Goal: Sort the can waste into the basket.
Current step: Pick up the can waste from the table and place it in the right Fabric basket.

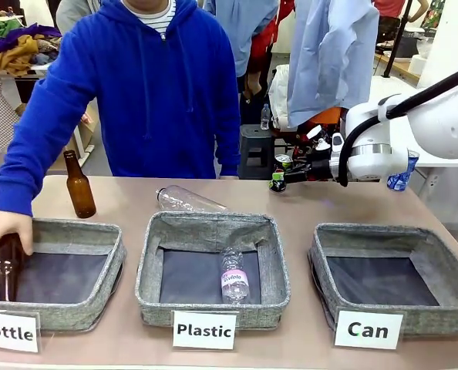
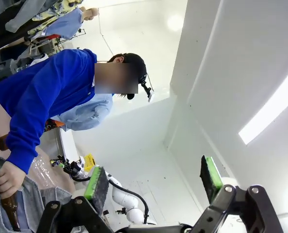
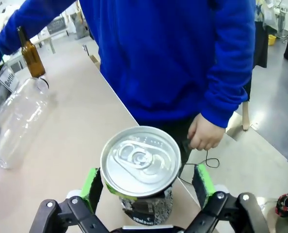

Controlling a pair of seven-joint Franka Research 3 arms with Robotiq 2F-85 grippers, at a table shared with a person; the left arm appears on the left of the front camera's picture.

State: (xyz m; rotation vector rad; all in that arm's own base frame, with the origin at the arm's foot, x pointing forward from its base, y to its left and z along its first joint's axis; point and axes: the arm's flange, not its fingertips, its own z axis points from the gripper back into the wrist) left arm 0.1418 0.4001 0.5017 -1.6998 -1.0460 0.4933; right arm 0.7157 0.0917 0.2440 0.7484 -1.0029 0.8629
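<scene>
Our right hand (image 3: 148, 182) straddles the black-and-silver can (image 3: 140, 162), pads (image 3: 91, 185) apart and not yet clamped. The can stands upright at the far edge of the worktop (image 1: 136, 202), well apart from the Can basket (image 1: 319, 258) at the near right corner. An off-centre squeeze could tip it over that edge. The blue can (image 1: 402, 177) is half hidden behind our right arm (image 1: 445, 116). Our left hand (image 2: 153, 179) gapes empty, pointing upward. Whether 1 pad touches the can, we cannot tell.

Left gripper (image 2: 153, 167) is pictured with its green-padded jaws spread wide and empty, aimed at a white ceiling (image 2: 231, 58). Left of the jaws, a brown glass bottle (image 2: 10, 209) is gripped by the hand (image 2: 8, 177) of a person in a blue hoodie (image 2: 47, 97), above a grey fabric basket (image 2: 35, 204).
</scene>
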